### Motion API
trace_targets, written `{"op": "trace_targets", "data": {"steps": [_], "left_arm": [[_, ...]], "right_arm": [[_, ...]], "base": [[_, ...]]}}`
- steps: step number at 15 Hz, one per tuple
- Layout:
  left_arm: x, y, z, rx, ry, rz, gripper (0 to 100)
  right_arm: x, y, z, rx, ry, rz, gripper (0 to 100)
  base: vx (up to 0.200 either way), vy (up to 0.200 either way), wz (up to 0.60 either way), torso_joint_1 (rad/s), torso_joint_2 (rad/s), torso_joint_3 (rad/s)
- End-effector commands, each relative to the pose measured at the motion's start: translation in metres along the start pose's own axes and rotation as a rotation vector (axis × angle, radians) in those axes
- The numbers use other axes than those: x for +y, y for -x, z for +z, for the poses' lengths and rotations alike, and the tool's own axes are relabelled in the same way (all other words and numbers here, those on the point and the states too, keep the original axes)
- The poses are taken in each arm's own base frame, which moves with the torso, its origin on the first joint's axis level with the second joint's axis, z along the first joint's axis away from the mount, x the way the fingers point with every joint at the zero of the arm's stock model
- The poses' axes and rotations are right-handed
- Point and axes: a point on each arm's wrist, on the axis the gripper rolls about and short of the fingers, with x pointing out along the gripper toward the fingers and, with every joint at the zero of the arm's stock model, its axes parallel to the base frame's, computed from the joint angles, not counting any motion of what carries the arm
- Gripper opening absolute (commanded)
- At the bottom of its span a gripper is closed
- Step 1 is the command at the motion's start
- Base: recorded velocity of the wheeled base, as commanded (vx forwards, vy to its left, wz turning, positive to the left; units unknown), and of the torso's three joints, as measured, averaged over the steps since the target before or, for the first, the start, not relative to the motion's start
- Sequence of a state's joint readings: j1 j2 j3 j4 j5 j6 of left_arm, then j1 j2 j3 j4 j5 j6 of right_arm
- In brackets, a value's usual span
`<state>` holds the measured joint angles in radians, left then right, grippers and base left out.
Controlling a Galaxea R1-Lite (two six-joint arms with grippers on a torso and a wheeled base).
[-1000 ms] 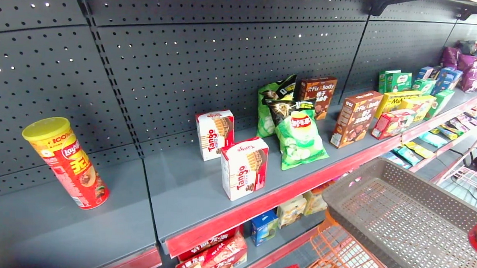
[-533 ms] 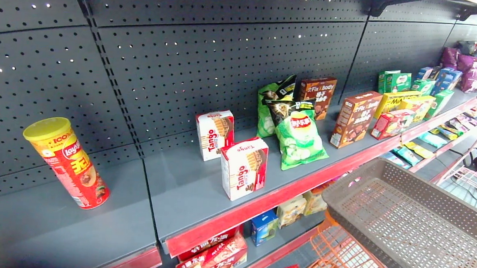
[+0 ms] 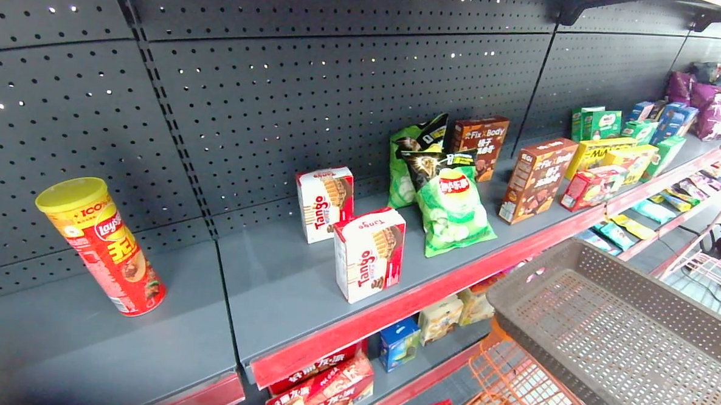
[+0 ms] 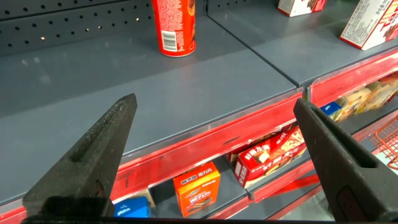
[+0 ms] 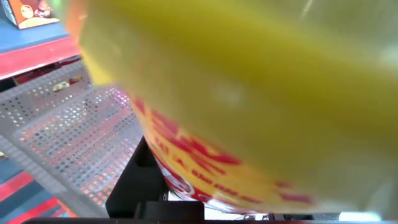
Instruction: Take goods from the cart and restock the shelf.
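Nearest us, our right gripper (image 5: 143, 186) clamps a yellow-lidded chip can (image 5: 236, 93) above the grey basket (image 5: 56, 124) of the cart (image 3: 511, 385). Our left gripper (image 4: 214, 102) hangs wide apart and empty before the red edge (image 4: 205, 140) of the shelf (image 4: 186, 81). Beyond, bare shelf room lies between the standing can (image 3: 100, 246) and the white boxes (image 3: 367, 254).

Left gripper (image 4: 214, 99): both dark fingers (image 4: 99, 155) spread wide apart, with nothing between them; the tips are level with one another. Right gripper (image 5: 146, 186): closed on a yellow-lidded red chip can (image 5: 249, 81), which sits close against the wrist camera. One dark finger shows beneath the can; the other is hidden.
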<state>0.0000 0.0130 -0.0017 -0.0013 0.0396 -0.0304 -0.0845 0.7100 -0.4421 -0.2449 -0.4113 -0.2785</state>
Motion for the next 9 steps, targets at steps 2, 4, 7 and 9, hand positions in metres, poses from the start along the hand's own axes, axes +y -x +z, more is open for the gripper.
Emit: {"op": "trace_targets", "data": {"steps": [2,4,7,9], "left_arm": [[0.0,-0.0001,0.0,0.001,0.0,0.0,100],[0.0,-0.0001,0.0,0.001,0.0,0.0,100],[0.0,-0.0001,0.0,0.001,-0.004,-0.001,100],[0.0,-0.0002,-0.0004,0.002,-0.004,-0.001,100]], "right_arm": [[0.0026,-0.0058,0.0003,0.022,0.009,0.006,0],[0.0029,-0.0073,0.0014,0.023,0.01,0.007,0],[0.004,-0.0071,-0.0014,0.029,0.013,0.015,0],[0.004,-0.0065,-0.0015,0.026,0.014,0.017,0]], "base": [[0.0,0.0,0.0,0.0,0.0,0.0],[0.0,0.0,0.0,0.0,0.0,0.0],[0.0,0.0,0.0,0.0,0.0,0.0],[0.0,0.0,0.0,0.0,0.0,0.0]]}}
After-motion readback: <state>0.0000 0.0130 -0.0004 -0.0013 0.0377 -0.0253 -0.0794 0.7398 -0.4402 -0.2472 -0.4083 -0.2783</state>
